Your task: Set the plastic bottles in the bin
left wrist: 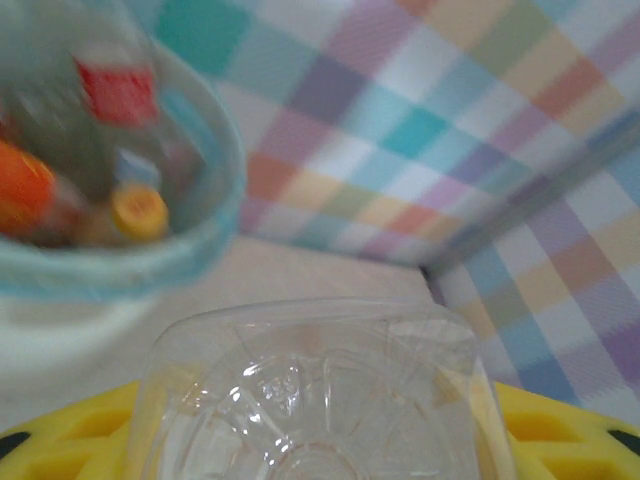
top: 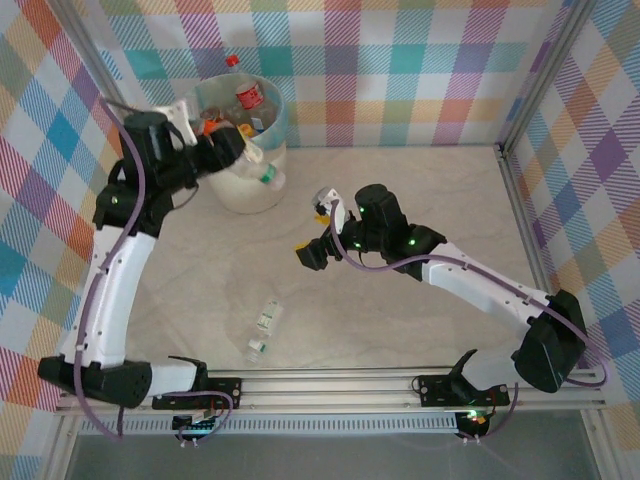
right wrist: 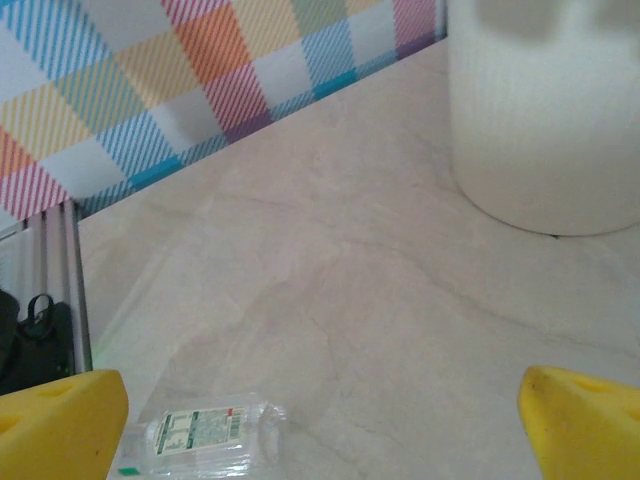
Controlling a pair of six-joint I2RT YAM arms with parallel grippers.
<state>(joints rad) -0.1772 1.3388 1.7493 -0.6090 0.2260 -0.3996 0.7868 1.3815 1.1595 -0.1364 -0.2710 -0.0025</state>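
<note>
Ahead of the left gripper (left wrist: 320, 440), two checked walls (left wrist: 400, 130) in pastel teal, purple, orange and yellow meet at a corner off to its right. Below and ahead of the right gripper (right wrist: 322, 425) spreads a cream, marble-veined tabletop (right wrist: 330, 280). To its forward left, a metal frame rail (right wrist: 70, 270) edges a blue-and-orange plaid wall (right wrist: 150, 90). The light is soft and even.

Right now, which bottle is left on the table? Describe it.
On the pale table, look near the front edge, left of centre. A small clear bottle lies there on its side. Its white label with green print sets it apart from the red-labelled ones in the bin.
</note>
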